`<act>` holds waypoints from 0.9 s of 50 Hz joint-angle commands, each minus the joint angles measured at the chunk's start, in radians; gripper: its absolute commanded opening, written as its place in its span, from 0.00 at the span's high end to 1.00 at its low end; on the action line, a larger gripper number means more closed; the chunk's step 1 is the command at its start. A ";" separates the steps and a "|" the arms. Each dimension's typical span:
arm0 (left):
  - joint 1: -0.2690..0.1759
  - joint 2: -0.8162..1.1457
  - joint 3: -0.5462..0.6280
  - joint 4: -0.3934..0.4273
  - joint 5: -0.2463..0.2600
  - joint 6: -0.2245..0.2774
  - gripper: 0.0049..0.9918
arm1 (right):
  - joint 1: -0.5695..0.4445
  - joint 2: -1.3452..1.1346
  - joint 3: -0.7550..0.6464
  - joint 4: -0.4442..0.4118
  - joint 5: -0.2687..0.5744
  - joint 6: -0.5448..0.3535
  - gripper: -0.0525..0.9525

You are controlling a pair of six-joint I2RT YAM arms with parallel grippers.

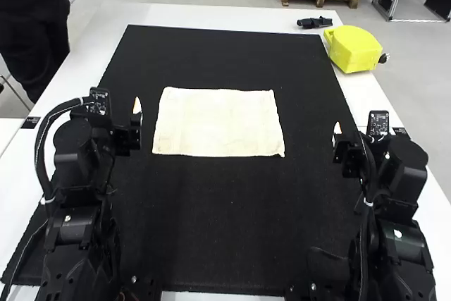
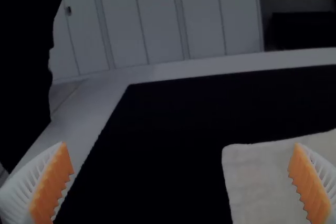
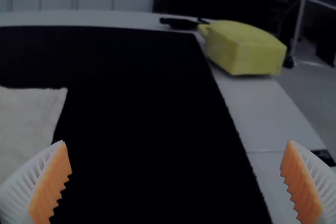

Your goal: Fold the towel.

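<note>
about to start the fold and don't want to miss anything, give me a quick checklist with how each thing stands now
1. Towel lies flat, without bunching: ok, the towel is spread as a rectangle on the black mat.
2. Towel is a single layer: cannot tell, its underside is hidden.
3. Left gripper open: ok, the left gripper has its fingers wide apart.
4. Right gripper open: ok, the right gripper has its fingers wide apart too.
5. Right gripper at the towel's edge: not ok, it is well off to the right.
6. Towel clear of other objects: ok, the yellow block sits away from it.
</note>
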 commanded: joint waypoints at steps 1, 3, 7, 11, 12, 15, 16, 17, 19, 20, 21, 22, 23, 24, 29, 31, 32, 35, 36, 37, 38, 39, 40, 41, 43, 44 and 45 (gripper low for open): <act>0.017 -0.013 -0.005 0.007 -0.031 -0.011 0.03 | -0.021 -0.009 -0.004 0.008 -0.001 -0.008 0.03; 0.019 -0.013 -0.005 0.009 -0.031 0.007 0.03 | -0.024 -0.010 -0.006 0.008 0.000 0.008 0.03; 0.020 -0.013 -0.004 0.027 -0.057 0.110 0.03 | -0.038 -0.009 -0.004 0.015 -0.003 -0.004 0.03; 0.020 -0.013 -0.004 0.035 -0.065 0.117 0.03 | -0.058 -0.009 -0.006 0.017 -0.017 -0.028 0.03; 0.019 -0.014 -0.004 0.032 -0.059 0.117 0.02 | -0.061 -0.010 -0.006 0.024 -0.018 -0.031 0.03; 0.014 -0.014 -0.005 0.019 -0.036 0.116 0.02 | -0.062 -0.010 -0.006 0.029 -0.020 -0.044 0.03; 0.013 -0.014 -0.004 0.012 -0.034 0.116 0.02 | -0.062 -0.010 -0.006 0.023 -0.020 -0.051 0.03; 0.011 -0.013 -0.004 0.007 -0.033 0.116 0.02 | -0.062 -0.010 -0.006 0.012 -0.020 -0.054 0.03; 0.006 -0.014 -0.004 0.001 -0.029 0.117 0.02 | -0.062 -0.010 -0.004 0.012 -0.020 -0.058 0.03; 0.003 -0.013 -0.004 0.009 -0.029 0.117 0.02 | -0.062 -0.010 -0.006 0.017 -0.018 -0.066 0.03; 0.002 -0.014 -0.005 0.016 -0.029 0.117 0.02 | -0.062 -0.009 -0.006 0.023 -0.018 -0.075 0.03; 0.000 -0.014 -0.005 0.025 -0.029 0.117 0.02 | -0.064 -0.010 -0.006 0.032 -0.018 -0.078 0.03; -0.003 -0.013 -0.005 0.033 -0.029 0.117 0.02 | -0.062 -0.009 -0.006 0.043 -0.018 -0.078 0.03; -0.004 -0.014 -0.005 0.036 -0.029 0.117 0.02 | -0.062 -0.010 -0.004 0.064 -0.018 -0.078 0.03; -0.012 -0.014 -0.005 0.039 -0.029 0.127 0.02 | -0.064 -0.009 -0.006 0.127 -0.018 -0.067 0.03; -0.013 -0.014 -0.004 0.052 -0.029 0.127 0.02 | -0.068 -0.010 -0.006 0.147 -0.017 -0.054 0.03; -0.013 -0.013 -0.005 0.055 -0.029 0.127 0.02 | -0.070 -0.010 -0.006 0.155 -0.017 -0.040 0.03; -0.010 -0.014 -0.005 0.064 -0.029 0.127 0.02 | -0.076 -0.010 -0.006 0.149 -0.017 -0.031 0.03; -0.010 -0.013 -0.005 0.068 -0.029 0.127 0.02 | -0.078 -0.010 -0.006 0.149 -0.017 -0.028 0.03; -0.009 -0.014 -0.005 0.068 -0.029 0.127 0.02 | -0.078 -0.009 -0.006 0.147 -0.017 -0.021 0.03; -0.009 -0.013 -0.004 0.070 -0.029 0.125 0.02 | -0.079 -0.010 -0.006 0.144 -0.018 -0.020 0.03; -0.009 -0.014 -0.004 0.068 -0.029 0.124 0.02 | -0.081 -0.010 -0.006 0.143 -0.017 -0.020 0.03; -0.009 -0.014 -0.005 0.065 -0.029 0.124 0.02 | -0.082 -0.010 -0.006 0.141 -0.017 -0.020 0.03; -0.010 -0.013 -0.005 0.062 -0.029 0.124 0.02 | -0.084 -0.010 -0.006 0.136 -0.017 -0.020 0.03; -0.012 -0.013 -0.005 0.055 -0.028 0.124 0.02 | -0.093 -0.009 -0.006 0.127 -0.018 -0.028 0.03; -0.013 -0.014 -0.004 0.055 -0.028 0.124 0.02 | -0.098 -0.009 -0.006 0.127 -0.018 -0.029 0.03; -0.015 -0.013 -0.004 0.058 -0.028 0.124 0.02 | -0.102 -0.010 -0.006 0.126 -0.018 -0.029 0.03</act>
